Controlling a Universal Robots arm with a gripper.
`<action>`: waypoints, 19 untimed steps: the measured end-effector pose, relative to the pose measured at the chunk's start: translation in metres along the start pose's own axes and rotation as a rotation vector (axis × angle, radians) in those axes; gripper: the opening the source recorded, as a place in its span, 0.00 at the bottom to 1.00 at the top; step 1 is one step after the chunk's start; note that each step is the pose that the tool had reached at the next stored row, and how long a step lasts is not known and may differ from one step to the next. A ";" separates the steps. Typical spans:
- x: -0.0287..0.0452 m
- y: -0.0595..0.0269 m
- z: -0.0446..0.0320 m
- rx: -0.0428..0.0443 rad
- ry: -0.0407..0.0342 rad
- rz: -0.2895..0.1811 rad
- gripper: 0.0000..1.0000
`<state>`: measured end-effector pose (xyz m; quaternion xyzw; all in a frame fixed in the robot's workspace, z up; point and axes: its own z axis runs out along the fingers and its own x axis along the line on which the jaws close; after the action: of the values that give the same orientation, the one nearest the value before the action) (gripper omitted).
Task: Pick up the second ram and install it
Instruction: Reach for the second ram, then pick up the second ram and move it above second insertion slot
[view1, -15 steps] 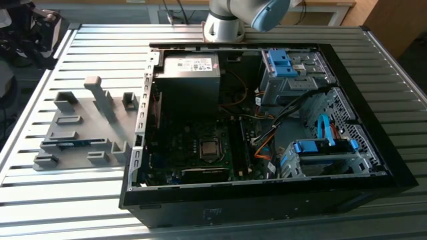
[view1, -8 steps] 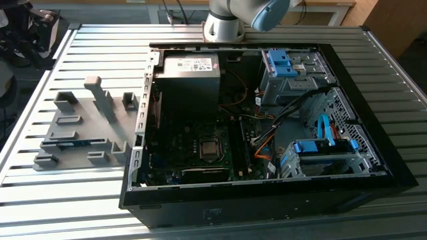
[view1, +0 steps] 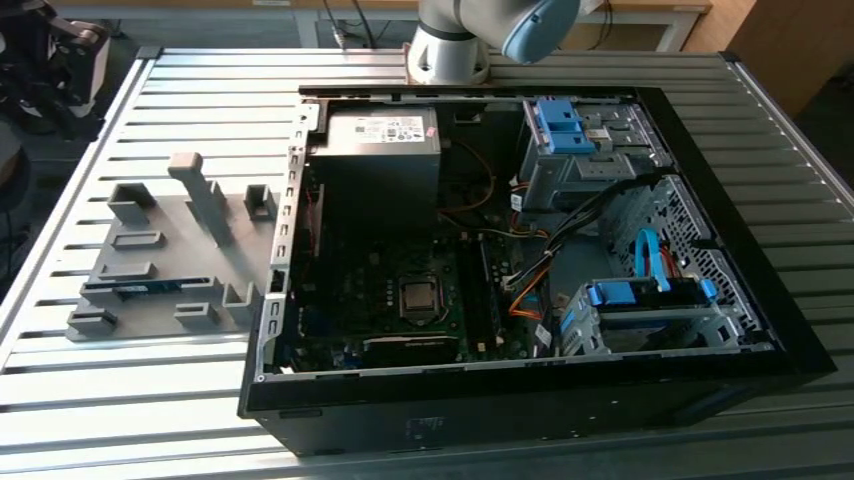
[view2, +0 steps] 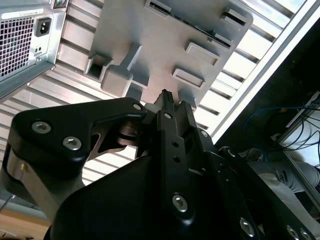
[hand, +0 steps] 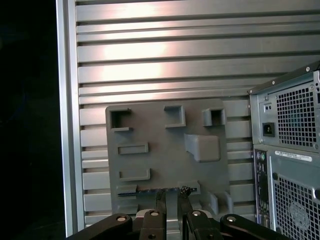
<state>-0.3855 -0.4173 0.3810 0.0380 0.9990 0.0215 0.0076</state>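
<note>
Thin blue-green circuit-board stick sits in a ridged grey plastic holder plate, lower left of the exterior view, long axis running left-right, on the slatted aluminium desk. Black metal hand, slightly spread and empty, hovers above.

The second ram is a thin, long, narrow blue-green circuit-board stick. It sits on the grey holder plate, standing on 1 long edge in a low slot, level rather than tilted. In the exterior view it lies close to the plate's lower-left corner, with its length running along the plate's near edge. In the first wrist view the stick shows as 1 dark strip in the plate's second row of slots from the near edge, seated there and not lifted.
</note>
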 end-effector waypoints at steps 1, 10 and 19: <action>0.0004 -0.0001 0.0000 0.0000 0.0000 0.000 0.24; 0.0036 -0.0014 -0.0002 0.0000 0.0001 0.000 0.24; 0.0069 -0.0026 -0.0002 0.0000 0.0000 0.000 0.24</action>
<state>-0.3926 -0.4193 0.3811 0.0380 0.9990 0.0215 0.0076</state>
